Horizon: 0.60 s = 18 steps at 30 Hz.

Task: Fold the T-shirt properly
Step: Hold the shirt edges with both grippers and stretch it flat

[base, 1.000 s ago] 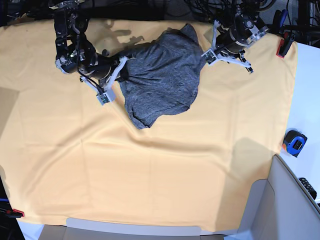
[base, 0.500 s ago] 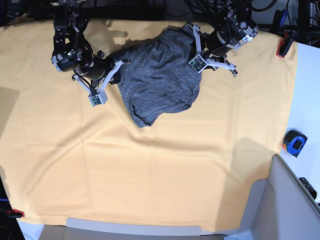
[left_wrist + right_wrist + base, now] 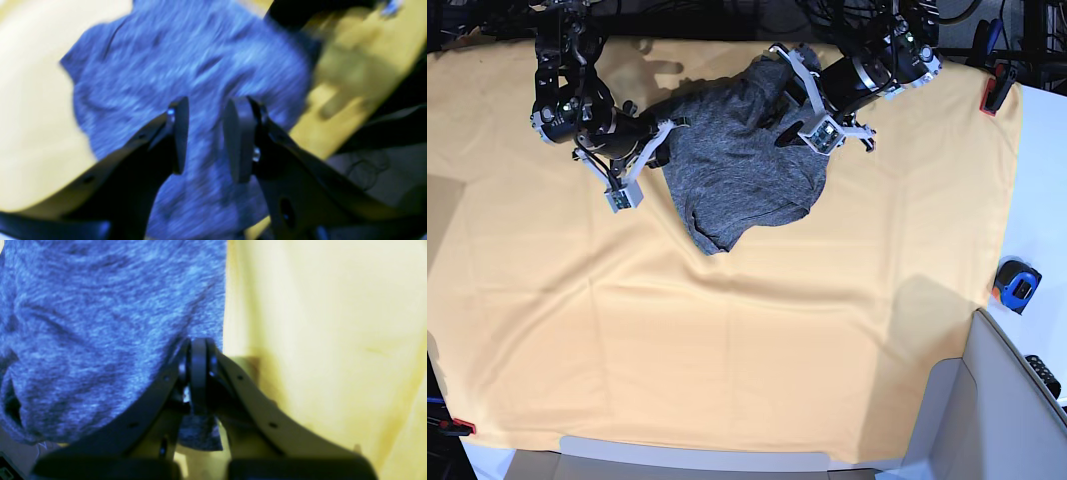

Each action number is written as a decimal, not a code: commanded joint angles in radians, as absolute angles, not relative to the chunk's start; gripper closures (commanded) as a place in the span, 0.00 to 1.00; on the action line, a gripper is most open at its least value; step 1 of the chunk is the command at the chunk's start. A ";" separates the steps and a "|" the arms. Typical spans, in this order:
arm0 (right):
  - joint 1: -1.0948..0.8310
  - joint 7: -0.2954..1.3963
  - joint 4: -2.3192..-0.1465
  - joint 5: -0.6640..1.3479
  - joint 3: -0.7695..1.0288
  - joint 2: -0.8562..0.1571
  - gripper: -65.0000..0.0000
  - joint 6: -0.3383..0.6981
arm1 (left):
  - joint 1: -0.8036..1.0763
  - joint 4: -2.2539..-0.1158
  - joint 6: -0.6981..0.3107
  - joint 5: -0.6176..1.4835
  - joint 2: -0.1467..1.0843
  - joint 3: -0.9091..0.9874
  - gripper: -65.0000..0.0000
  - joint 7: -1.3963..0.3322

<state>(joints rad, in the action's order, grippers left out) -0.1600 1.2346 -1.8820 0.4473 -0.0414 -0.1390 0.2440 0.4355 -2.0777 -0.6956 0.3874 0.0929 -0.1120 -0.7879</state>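
One shirt (image 3: pixel 742 165) is seen bunched in the upper middle of the base view, on the yellow cloth (image 3: pixel 727 340). Two grippers are counted. The right gripper (image 3: pixel 198 373) is pressed together on an edge of the shirt, at the heap's left side in the base view. The left gripper (image 3: pixel 205 140) is held over the shirt's upper right part with its jaws apart; the wrist view is blurred, so contact with the fabric cannot be told. No container is seen. One tape measure (image 3: pixel 1016 284) lies at the right edge.
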 commanded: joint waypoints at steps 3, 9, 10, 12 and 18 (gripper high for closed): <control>-0.148 1.221 -1.897 0.456 -0.039 -0.145 1.00 0.249 | 0.437 -2.100 -0.698 0.581 0.168 -0.111 0.68 -0.766; -0.145 1.221 -1.897 0.456 -0.041 -0.145 1.00 0.249 | 0.433 -2.097 -0.698 0.912 0.357 -0.120 0.68 -0.763; -0.143 1.221 -1.897 0.456 -0.041 -0.145 1.00 0.249 | 0.433 -2.097 -0.698 0.915 0.372 -0.122 0.68 -0.763; -0.143 1.221 -1.896 0.456 -0.041 -0.145 1.00 0.249 | 0.433 -2.095 -0.698 0.892 0.403 -0.150 0.67 -0.766; -0.142 1.218 -1.854 0.456 -0.041 -0.145 1.00 0.252 | 0.435 -2.083 -0.698 0.665 0.461 -0.389 0.60 -0.765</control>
